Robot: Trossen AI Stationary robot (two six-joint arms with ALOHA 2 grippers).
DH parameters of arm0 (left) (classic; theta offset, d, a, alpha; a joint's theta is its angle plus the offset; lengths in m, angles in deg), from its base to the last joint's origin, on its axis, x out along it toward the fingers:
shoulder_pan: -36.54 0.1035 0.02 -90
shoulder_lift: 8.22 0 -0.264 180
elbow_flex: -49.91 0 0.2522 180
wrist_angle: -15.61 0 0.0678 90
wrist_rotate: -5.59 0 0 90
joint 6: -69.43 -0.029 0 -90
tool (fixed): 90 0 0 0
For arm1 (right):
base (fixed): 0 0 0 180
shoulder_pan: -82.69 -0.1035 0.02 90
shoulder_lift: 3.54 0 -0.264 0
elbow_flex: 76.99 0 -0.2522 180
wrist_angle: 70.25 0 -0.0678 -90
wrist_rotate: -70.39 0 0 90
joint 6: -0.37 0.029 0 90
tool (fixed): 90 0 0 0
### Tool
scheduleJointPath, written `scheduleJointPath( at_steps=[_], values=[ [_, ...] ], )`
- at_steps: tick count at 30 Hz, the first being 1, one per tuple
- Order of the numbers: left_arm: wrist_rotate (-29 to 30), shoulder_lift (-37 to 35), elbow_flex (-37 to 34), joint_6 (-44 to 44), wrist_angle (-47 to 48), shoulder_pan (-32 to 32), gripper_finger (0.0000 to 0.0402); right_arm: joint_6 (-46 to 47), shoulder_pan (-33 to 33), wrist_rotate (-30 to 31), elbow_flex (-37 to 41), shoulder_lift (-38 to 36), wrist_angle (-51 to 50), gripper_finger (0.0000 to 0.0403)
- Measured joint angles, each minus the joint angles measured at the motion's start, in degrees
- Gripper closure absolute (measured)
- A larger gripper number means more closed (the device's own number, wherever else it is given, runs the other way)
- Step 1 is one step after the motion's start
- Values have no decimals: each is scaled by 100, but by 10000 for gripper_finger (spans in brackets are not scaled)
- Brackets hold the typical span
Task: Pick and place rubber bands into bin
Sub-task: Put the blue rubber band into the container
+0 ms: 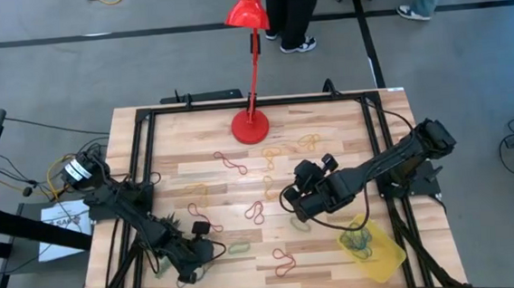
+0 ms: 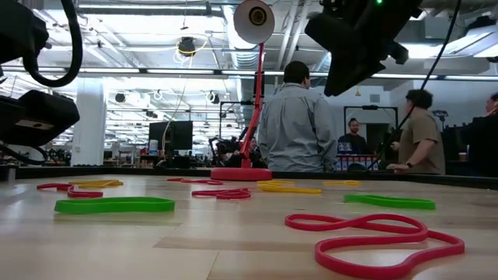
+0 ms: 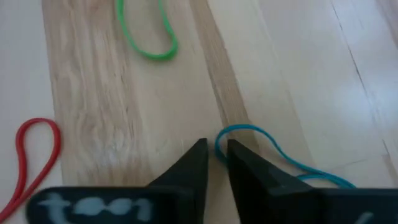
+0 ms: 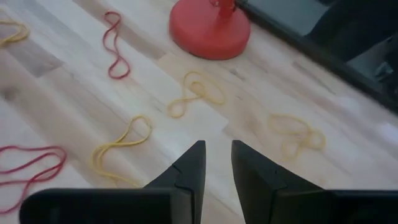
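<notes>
Rubber bands in red (image 1: 254, 210), yellow (image 1: 276, 150) and green (image 1: 238, 249) lie scattered flat on the wooden table. The yellow translucent bin (image 1: 385, 258) sits at the near right corner with a few bands inside. My left gripper (image 3: 216, 149) is low over the near left part of the table (image 1: 195, 257), closing on a blue band. My right gripper (image 4: 217, 149) hangs part open and empty above the table's middle (image 1: 296, 203), left of the bin. Red bands (image 4: 115, 43) and yellow bands (image 4: 121, 146) lie below it. My left gripper is closing on the blue rubber band at the rounded end of its loop (image 3: 219, 134), between the two fingertips. It comes down from above at a slant. The band lies slack on the table, and its remaining length (image 3: 311, 177) runs off under one finger.
A red lamp stands on its round base (image 1: 250, 126) at the table's far middle. A black frame rail (image 1: 144, 152) edges the tabletop. People stand beyond the far edge (image 2: 297, 124).
</notes>
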Motion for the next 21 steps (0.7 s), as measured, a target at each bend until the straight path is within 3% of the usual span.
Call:
scheduleJointPath(
  at_steps=[3,5,10,14,21],
  values=[
    [64,0,-2,180,11,0,393,-42,-1,-566,0,0,134,332],
    [241,2,-4,276,-26,-12,395,-47,13,-833,0,0,160,332],
    [615,-1,2,147,-352,-19,400,-334,67,-541,0,0,166,332],
    [1656,-80,306,224,207,21,401,-661,174,-766,0,0,248,332],
    [3406,-234,1450,169,2162,59,401,-1301,600,-783,6,33,383,332]
  ],
)
